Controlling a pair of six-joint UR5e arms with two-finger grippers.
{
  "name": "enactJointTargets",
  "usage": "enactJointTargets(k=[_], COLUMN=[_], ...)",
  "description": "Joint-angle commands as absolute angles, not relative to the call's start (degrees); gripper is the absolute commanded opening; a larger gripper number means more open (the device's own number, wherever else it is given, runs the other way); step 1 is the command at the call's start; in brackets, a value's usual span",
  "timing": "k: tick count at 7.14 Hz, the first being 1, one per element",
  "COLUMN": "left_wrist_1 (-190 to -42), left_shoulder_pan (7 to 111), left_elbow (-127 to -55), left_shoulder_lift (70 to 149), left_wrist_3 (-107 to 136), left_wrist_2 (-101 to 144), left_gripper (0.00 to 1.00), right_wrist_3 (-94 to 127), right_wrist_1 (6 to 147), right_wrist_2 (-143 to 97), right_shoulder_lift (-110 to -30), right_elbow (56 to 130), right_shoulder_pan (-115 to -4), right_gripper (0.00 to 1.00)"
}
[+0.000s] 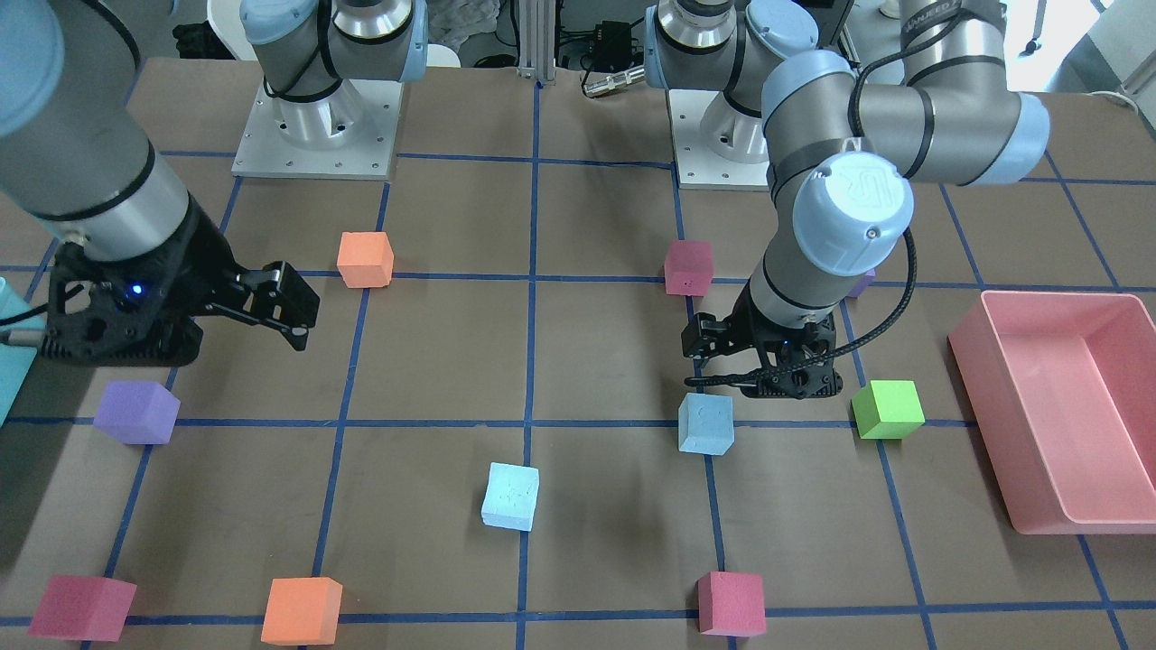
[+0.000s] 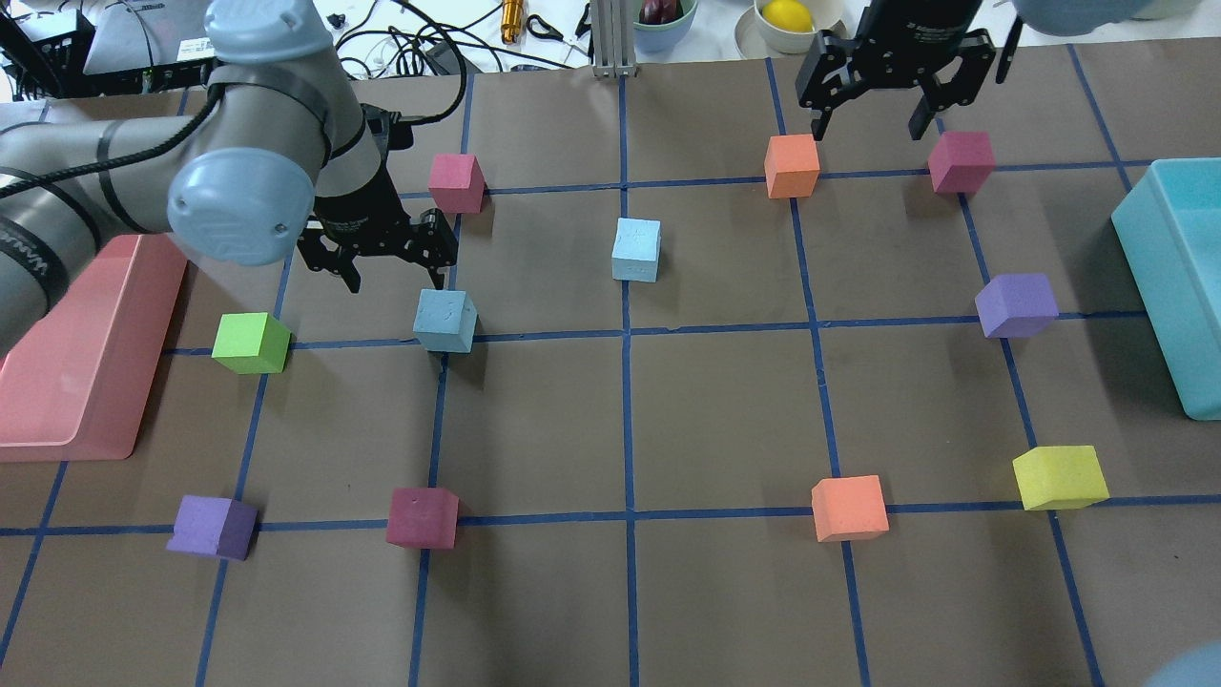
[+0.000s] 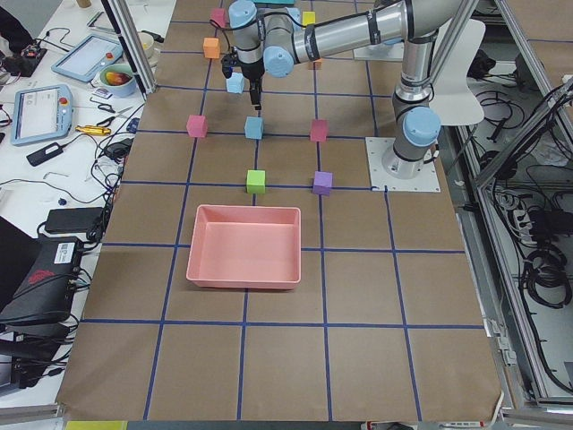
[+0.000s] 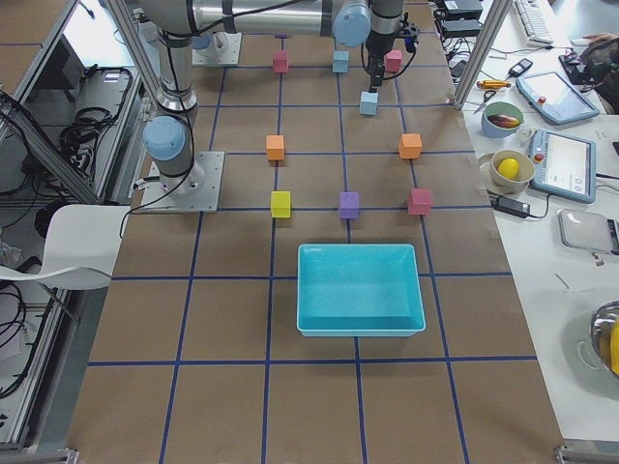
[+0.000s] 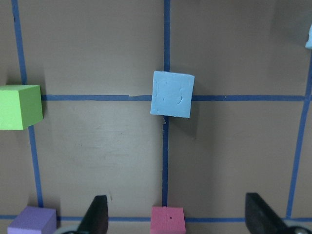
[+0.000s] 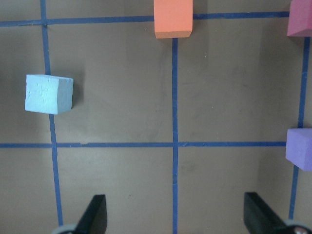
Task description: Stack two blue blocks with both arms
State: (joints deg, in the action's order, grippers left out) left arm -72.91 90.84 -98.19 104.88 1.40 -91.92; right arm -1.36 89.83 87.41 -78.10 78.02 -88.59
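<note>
Two pale blue blocks sit apart on the brown table. One blue block (image 2: 445, 321) (image 1: 705, 423) lies just in front of my left gripper (image 2: 397, 281) (image 1: 768, 375). That gripper is open and empty and hangs above the table. In the left wrist view this block (image 5: 171, 93) lies ahead of the open fingers (image 5: 97, 214). The other blue block (image 2: 636, 250) (image 1: 510, 496) sits near the table's middle and shows at the left of the right wrist view (image 6: 48, 94). My right gripper (image 2: 868, 124) (image 1: 284, 307) is open and empty, raised between an orange cube (image 2: 792, 165) and a maroon cube (image 2: 962, 161).
A green cube (image 2: 251, 343), maroon cubes (image 2: 456, 182) (image 2: 422, 517), purple cubes (image 2: 1016, 304) (image 2: 214, 526), orange cubes (image 2: 849, 508) and a yellow cube (image 2: 1059, 477) are scattered about. A pink bin (image 2: 86, 363) stands at the left edge, a teal bin (image 2: 1173, 286) at the right.
</note>
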Motion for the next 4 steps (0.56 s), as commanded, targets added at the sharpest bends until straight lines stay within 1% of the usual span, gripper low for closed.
enactJointTargets(k=[1, 3, 4], left_wrist_1=[-65.7, -60.8, -59.9], left_shoulder_pan=[90.9, 91.0, 91.2], left_elbow=[-101.0, -101.0, -101.2], left_shoulder_lift=[108.2, 112.4, 114.3], left_wrist_3=[1.3, 1.3, 1.1], left_wrist_2=[-92.2, -92.2, -92.0], left_gripper=[1.00, 1.00, 1.00], right_wrist_3=[-0.6, 5.4, 5.6], right_wrist_1=[85.5, 85.1, 85.3], right_wrist_2=[87.7, 88.6, 92.7], right_shoulder_lift=[-84.1, -84.5, -84.1], right_elbow=[80.9, 80.7, 80.8], right_shoulder_pan=[-88.4, -89.3, -91.1], right_gripper=[1.00, 1.00, 1.00])
